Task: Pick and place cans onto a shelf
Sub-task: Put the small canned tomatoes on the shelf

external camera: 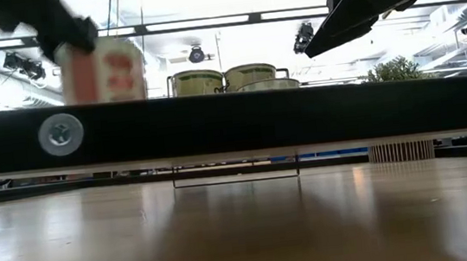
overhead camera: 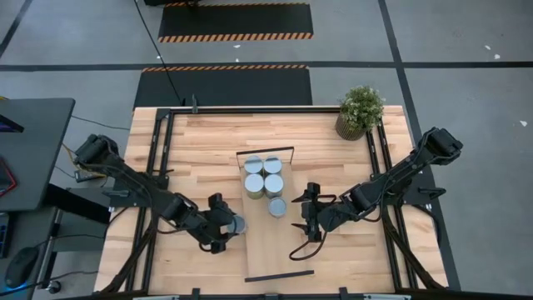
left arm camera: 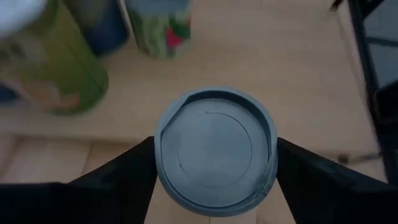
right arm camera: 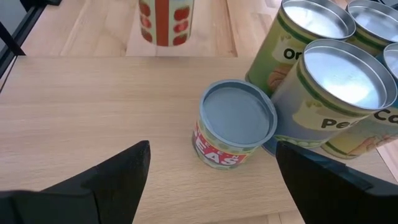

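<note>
The shelf (overhead camera: 266,246) is a long pale board raised above the table's middle. Several cans stand upright on it: a block of larger cans (overhead camera: 262,176) and a smaller one (overhead camera: 277,207) beside them. My left gripper (overhead camera: 234,224) is at the shelf's left edge, shut on another can (left arm camera: 214,149) with a bluish-grey top and a red-and-white label (external camera: 103,70). My right gripper (overhead camera: 300,223) is open and empty at the shelf's right edge. Its fingers face the small can (right arm camera: 236,127) without touching it. My left gripper pinches the can's side wall (left arm camera: 159,158) just under the top rim, one finger (left arm camera: 121,183) on each side. The fingers come from above, slanting down. The can stays upright. The table's black near rail hides its bottom in the low view.
A potted plant (overhead camera: 360,111) stands at the table's far right corner. Thin black bars (overhead camera: 279,276) close the shelf's near and far ends. Bare board lies on the shelf's near half. Black rails (overhead camera: 160,150) run along the table's left and right sides.
</note>
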`<state>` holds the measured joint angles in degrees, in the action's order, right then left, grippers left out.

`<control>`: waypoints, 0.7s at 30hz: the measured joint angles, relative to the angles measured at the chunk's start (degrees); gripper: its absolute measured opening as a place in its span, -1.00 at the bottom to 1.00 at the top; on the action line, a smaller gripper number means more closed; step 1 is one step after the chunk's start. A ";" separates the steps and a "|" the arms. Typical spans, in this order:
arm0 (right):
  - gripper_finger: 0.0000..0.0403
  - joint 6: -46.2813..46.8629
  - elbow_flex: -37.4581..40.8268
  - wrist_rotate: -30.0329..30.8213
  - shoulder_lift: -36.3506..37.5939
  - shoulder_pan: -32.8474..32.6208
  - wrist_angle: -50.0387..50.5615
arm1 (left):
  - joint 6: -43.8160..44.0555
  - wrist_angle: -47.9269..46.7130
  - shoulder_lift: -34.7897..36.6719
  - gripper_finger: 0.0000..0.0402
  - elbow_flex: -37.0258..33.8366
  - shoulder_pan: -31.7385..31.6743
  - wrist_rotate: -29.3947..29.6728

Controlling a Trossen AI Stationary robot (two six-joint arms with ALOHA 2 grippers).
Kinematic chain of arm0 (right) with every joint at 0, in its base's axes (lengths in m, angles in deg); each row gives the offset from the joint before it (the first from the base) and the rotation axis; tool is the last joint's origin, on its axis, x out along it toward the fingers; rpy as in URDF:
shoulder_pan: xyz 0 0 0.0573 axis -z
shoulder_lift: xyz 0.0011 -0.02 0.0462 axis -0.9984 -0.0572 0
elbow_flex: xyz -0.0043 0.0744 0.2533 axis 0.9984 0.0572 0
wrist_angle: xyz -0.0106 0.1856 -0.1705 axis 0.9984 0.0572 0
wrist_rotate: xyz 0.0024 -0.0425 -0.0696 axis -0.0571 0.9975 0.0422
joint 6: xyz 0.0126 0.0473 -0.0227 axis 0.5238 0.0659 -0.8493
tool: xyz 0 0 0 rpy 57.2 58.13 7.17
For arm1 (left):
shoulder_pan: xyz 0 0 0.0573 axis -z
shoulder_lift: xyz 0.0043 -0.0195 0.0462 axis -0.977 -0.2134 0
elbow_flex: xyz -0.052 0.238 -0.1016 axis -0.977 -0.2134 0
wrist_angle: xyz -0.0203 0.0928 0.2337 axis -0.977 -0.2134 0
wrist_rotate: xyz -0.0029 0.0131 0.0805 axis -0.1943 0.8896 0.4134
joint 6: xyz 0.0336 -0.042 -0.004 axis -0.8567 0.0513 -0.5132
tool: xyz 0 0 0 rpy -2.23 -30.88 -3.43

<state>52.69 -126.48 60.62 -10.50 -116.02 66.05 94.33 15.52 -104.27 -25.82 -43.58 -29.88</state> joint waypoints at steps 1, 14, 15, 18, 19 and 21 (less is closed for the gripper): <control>0.77 0.00 0.00 0.00 0.00 0.00 -0.01 | -0.80 -0.26 0.00 0.47 1.03 -0.30 0.30; 0.77 0.13 0.00 0.02 0.00 0.00 -1.67 | -6.35 9.28 -9.13 0.48 2.49 -9.24 -1.18; 0.77 0.11 0.00 0.02 -0.01 0.00 -1.67 | -6.08 9.29 -9.36 0.49 2.49 -9.42 -1.22; 0.77 -0.13 0.00 0.02 0.00 0.00 -1.67 | -7.31 9.60 -9.51 0.58 2.49 -9.61 -1.20; 0.77 -0.25 0.00 0.04 -0.01 0.00 -1.66 | -7.78 9.99 -9.51 0.62 2.49 -9.57 -1.24; 0.77 -0.26 0.00 0.02 -0.11 0.00 -1.69 | -8.92 10.95 -9.51 0.73 2.49 -9.57 -1.32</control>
<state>52.43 -126.48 60.65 -10.61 -116.02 64.36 85.40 26.46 -113.77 -23.33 -53.14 -31.20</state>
